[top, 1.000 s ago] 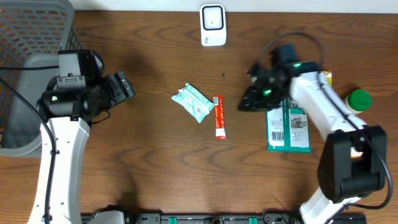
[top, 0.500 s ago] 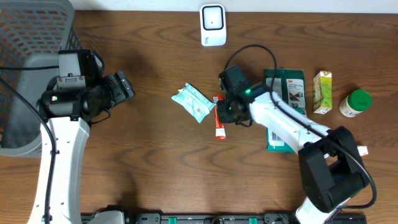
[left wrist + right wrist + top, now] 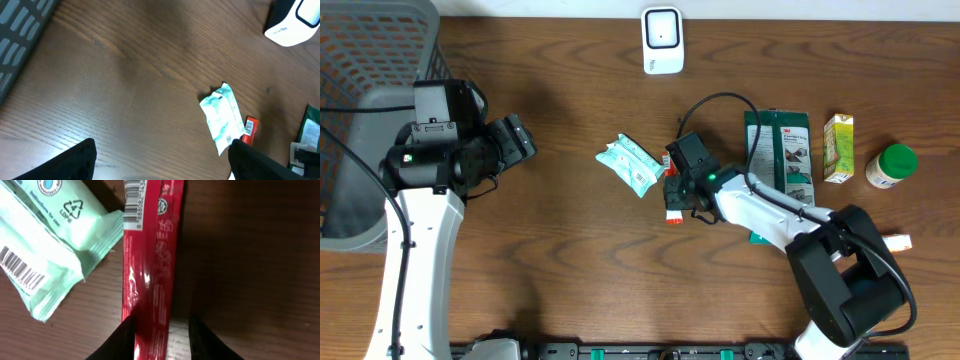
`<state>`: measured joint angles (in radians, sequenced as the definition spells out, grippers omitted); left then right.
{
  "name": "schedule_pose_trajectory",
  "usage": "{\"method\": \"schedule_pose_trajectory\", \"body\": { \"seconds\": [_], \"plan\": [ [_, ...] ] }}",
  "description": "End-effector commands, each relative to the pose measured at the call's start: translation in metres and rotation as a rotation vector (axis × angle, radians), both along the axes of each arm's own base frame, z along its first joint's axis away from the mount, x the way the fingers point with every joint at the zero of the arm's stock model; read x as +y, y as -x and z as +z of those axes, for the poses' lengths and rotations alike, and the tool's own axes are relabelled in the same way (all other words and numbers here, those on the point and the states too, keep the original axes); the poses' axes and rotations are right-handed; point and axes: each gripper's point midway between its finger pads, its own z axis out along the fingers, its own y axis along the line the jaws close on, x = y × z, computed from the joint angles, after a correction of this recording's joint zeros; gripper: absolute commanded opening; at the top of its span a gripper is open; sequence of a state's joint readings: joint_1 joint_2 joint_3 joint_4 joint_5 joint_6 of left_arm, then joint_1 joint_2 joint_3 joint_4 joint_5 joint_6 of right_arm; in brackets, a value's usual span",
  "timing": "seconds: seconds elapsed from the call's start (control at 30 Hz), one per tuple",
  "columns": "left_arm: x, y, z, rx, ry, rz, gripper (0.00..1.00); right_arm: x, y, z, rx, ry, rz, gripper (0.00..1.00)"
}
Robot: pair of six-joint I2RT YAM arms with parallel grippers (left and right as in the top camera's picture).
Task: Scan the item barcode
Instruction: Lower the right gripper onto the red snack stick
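**Right jaws straddle red sachet, grip not set**

Risk: the red sachet (image 3: 150,270) lies flat on the worktop (image 3: 240,255), thin and glossy. Closing could skid it out or catch only an edge. The mint packet (image 3: 45,245), just beside one fingertip (image 3: 122,340), lies outside the jaws. Right jaws are narrow, part open, with the sachet's middle between them. One tip touches its edge and a gap shows at the other, so it is not clamped. The barcode (image 3: 134,202) sits ahead of the jaws, at the far end. Left jaws are wide and empty.
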<state>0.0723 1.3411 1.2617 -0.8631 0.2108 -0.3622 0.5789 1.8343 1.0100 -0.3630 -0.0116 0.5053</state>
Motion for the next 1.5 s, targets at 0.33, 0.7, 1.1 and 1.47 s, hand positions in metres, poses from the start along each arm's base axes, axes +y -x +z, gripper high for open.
{"method": "schedule_pose_trajectory", "body": {
  "seconds": [0.33,0.7,1.1,1.47],
  "plan": [
    [0.001,-0.001,0.0,0.0,0.0,-0.004,0.85,-0.01,-0.023,0.002,-0.134,0.042,-0.081,0.23],
    [0.001,-0.001,0.0,0.0,0.0,-0.004,0.85,-0.011,-0.02,-0.009,-0.156,-0.015,-0.148,0.22],
    [0.001,-0.001,0.0,0.0,-0.001,-0.005,0.85,-0.017,-0.025,-0.002,-0.133,-0.074,-0.152,0.01],
    [0.001,-0.003,0.001,-0.009,-0.001,-0.004,0.98,-0.025,-0.031,0.112,-0.227,-0.385,-0.072,0.01]
  ]
}}
